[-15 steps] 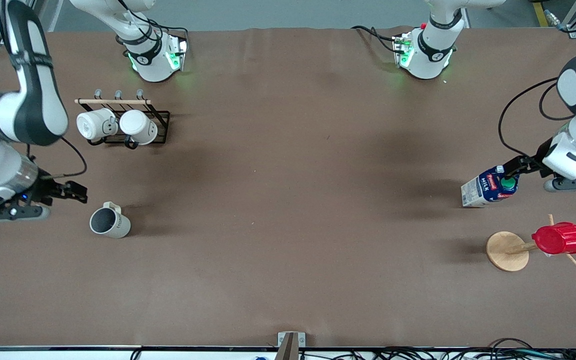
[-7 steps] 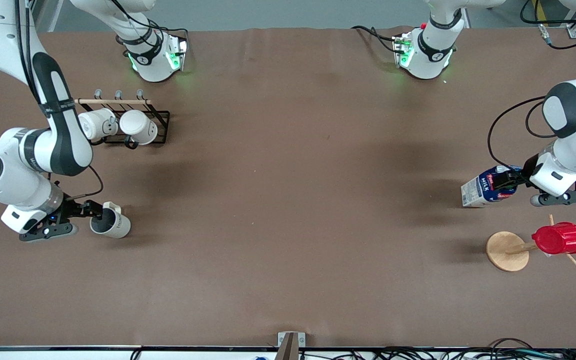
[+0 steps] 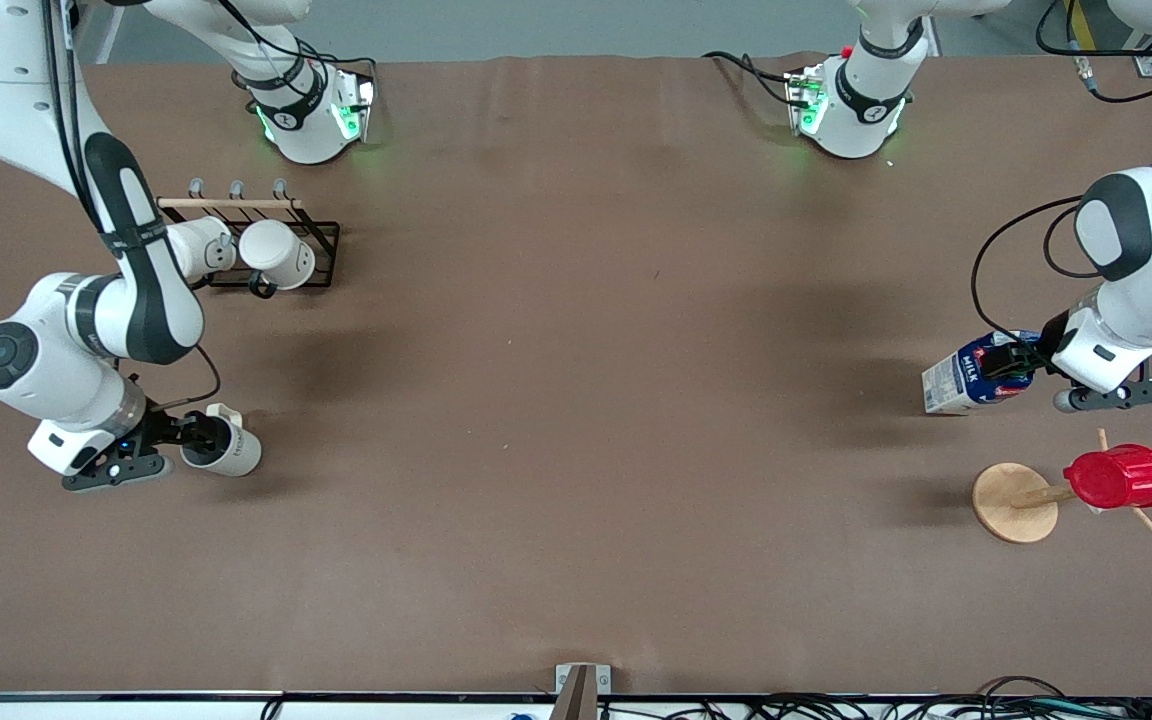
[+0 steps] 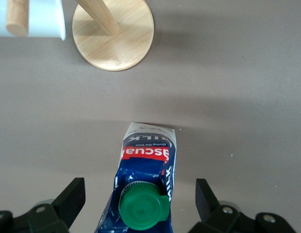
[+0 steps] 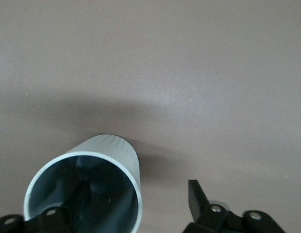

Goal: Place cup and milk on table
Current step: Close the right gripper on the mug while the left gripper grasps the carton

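Your right gripper point(image 3: 198, 432) straddles one cup's point(image 3: 226, 452) rim, jaws apart; your left gripper point(image 3: 1019, 360) brackets one milk point(image 3: 966, 375), jaws apart. Both stand on the surface point(image 3: 576, 420), at opposite ends.

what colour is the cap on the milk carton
Green: the round cap on the milk shows best in the left wrist view.

The cup point(image 3: 226, 447) stands on the desk point(image 3: 576, 420) at the right arm's end, nearer the front camera than the mug rack point(image 3: 256, 245). The milk point(image 3: 971, 375) stands at the left arm's end, with the wooden stand point(image 3: 1014, 502) nearer the camera.
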### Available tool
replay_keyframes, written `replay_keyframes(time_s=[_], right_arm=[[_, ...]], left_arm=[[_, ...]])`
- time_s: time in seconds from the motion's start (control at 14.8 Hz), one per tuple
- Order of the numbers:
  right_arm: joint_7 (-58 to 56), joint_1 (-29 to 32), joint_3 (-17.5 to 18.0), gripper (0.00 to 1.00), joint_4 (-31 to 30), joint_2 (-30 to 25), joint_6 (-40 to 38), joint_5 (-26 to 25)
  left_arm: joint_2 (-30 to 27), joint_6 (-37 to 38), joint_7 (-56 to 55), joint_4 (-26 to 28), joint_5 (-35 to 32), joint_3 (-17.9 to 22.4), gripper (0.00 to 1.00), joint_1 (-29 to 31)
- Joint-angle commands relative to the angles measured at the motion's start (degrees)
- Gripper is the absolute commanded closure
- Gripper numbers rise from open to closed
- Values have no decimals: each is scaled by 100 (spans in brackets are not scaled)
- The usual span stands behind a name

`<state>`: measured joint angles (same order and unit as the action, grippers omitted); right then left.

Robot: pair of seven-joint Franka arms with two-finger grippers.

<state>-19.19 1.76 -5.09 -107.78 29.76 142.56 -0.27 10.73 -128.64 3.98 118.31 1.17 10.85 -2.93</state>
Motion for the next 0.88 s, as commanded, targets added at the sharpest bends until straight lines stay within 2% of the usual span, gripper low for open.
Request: replay_keyframes(time_s=[0.0,0.07,0.27,0.34,0.4,0.54,0.67,0.81], right_arm=[[-67,-1,34,42,-103,21,149,54],[-49,-9,26,59,-103,21,123,54],[55,-1,25,94,-94,21,52,54],[161,8,25,100,-77,12,9,54],[188,-9,25,100,-15,12,-166,54],[266,-36,34,100,238,4,-561,62],[425,-141,121,100,747,-31,-1376,62],[1264,-211,533,100,1528,-40,-2483,45]], left_arm=[[-62,-92,129,87,59,22,4,-6],[-62,-92,129,104,59,22,4,-6],[-62,-92,129,131,59,22,4,-6],[-71,-92,129,131,59,22,5,-6],[-80,-92,129,122,59,22,9,-6],[-88,-92,129,104,59,22,28,-6],[-123,-39,138,87,59,22,60,-15],[-159,-30,121,87,59,22,81,-24]])
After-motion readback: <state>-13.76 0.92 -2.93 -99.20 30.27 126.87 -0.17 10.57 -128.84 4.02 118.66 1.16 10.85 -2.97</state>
